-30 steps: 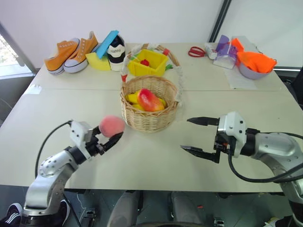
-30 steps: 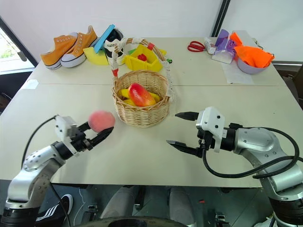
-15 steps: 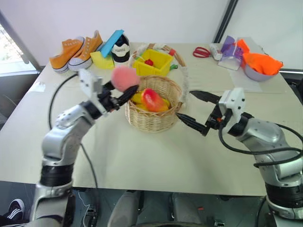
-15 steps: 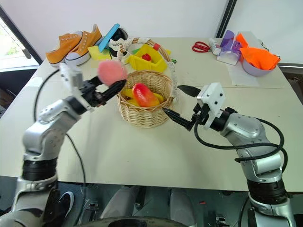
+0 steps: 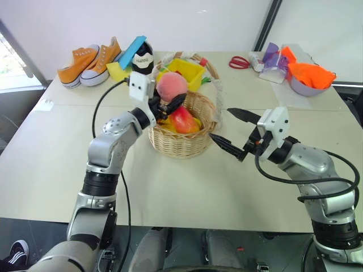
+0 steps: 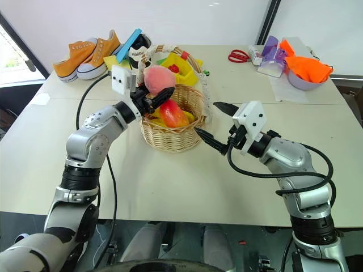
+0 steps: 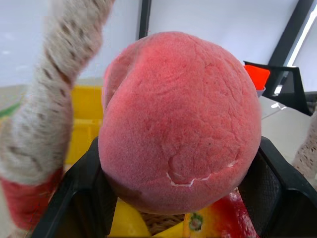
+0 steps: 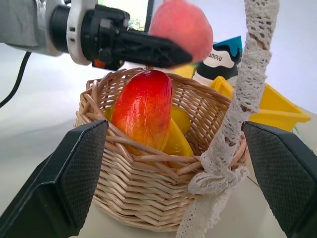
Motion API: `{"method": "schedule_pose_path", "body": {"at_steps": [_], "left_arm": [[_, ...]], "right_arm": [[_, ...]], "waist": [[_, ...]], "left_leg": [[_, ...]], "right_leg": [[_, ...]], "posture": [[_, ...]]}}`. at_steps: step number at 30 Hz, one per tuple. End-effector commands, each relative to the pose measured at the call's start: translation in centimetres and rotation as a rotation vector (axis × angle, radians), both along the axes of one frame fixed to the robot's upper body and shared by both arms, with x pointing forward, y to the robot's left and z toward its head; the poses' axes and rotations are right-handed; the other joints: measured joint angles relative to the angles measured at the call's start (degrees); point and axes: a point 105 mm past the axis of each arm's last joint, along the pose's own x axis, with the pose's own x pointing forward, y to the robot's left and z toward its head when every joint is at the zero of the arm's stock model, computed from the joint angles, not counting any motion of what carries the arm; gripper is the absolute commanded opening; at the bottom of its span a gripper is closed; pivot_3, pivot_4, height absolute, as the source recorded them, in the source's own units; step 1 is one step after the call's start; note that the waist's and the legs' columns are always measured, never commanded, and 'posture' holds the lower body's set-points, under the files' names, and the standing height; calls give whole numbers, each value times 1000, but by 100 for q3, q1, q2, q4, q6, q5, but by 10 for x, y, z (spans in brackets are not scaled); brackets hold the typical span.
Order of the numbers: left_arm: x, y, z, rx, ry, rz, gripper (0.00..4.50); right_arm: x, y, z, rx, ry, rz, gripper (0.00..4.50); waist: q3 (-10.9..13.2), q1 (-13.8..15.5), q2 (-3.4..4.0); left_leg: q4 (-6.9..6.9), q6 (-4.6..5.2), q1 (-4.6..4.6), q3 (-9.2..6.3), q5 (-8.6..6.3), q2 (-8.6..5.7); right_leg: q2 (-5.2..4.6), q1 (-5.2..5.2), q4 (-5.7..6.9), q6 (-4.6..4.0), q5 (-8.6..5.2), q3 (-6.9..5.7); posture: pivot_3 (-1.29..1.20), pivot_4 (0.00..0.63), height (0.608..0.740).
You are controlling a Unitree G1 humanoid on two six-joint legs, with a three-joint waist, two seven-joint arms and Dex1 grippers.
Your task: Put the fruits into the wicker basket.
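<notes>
The pink peach (image 5: 172, 85) hangs over the left side of the wicker basket (image 5: 177, 143), with my left gripper (image 5: 176, 97) shut on it. In the left wrist view the peach (image 7: 178, 119) sits between both black fingers (image 7: 81, 193). The red-and-yellow mango (image 5: 181, 119) lies inside the basket on yellow pieces. The basket's tall handle (image 5: 218, 96) arches from its left side to its right side. My right gripper (image 5: 220, 123) stands open just right of the basket, pointing at it, with nothing between its fingers. The right wrist view looks into the basket (image 8: 143, 198) at the mango (image 8: 143, 106).
Behind the basket stands a yellow plastic bin (image 5: 182, 71). Orange sneakers (image 5: 91, 59) and a black container (image 5: 139, 56) lie at the far left. Red scissors (image 5: 238, 61), a purple item (image 5: 272, 56) and a bowl with orange cloth (image 5: 309, 76) sit at the far right.
My left arm has carried the peach up and to the right, from over the near table to over the basket. My right gripper moved in toward the basket's right side, then held still.
</notes>
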Motion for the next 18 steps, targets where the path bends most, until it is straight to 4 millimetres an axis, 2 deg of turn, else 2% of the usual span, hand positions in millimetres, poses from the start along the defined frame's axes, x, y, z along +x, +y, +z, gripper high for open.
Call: {"method": "schedule_pose_path", "body": {"at_steps": [1, 4, 8, 10, 12, 16, 18], "left_arm": [[-11, -5, 12, -1, -48, -51, 4416], [-20, -8, 19, -11, -76, -79, 4416], [-26, 5, 27, -22, -100, -56, 4416], [-21, 15, 23, 22, -76, 11, 4416], [-23, 17, 23, 13, -66, 1, 4416], [-43, 12, 27, 13, -131, -106, 4416], [-49, 18, 32, 12, -186, -107, 4416]], "right_arm": [[-4, 3, 6, 8, -38, 15, 4500], [-3, 4, 6, 13, -36, 15, 4500], [-2, 3, 6, 20, -33, 13, 4500], [-1, 4, 7, 24, -32, 18, 4500], [-1, 6, 5, 16, -34, 26, 4500], [0, 7, 5, 17, -33, 34, 4500], [1, 6, 5, 15, -37, 28, 4500]], "waist": [[0, -5, 0], [0, 0, 0], [0, -2, 0], [0, -4, 0], [0, -3, 1], [0, 3, 1], [0, 5, 1]], "left_leg": [[0, 0, 0, 0, 0, 0], [0, -1, 0, 0, 0, 1], [1, -1, 0, 0, 0, 1], [1, -1, 1, 0, 0, 1], [0, -1, 3, 0, 0, 1], [0, -1, 3, 0, 0, 1], [0, -1, 3, 0, 0, 1]], "right_leg": [[0, 0, 1, 0, 0, 0], [1, 1, 1, 0, 0, 1], [0, 0, 1, 0, 0, 1], [1, 0, 2, 0, 0, 1], [1, 1, 3, 0, 0, 2], [1, 1, 2, 0, 0, 2], [0, 1, 2, -1, 0, 2]], "posture": [[0, 150, 740], [0, 150, 740], [0, 150, 740], [0, 150, 740], [0, 150, 740], [0, 150, 740], [0, 150, 740]]}}
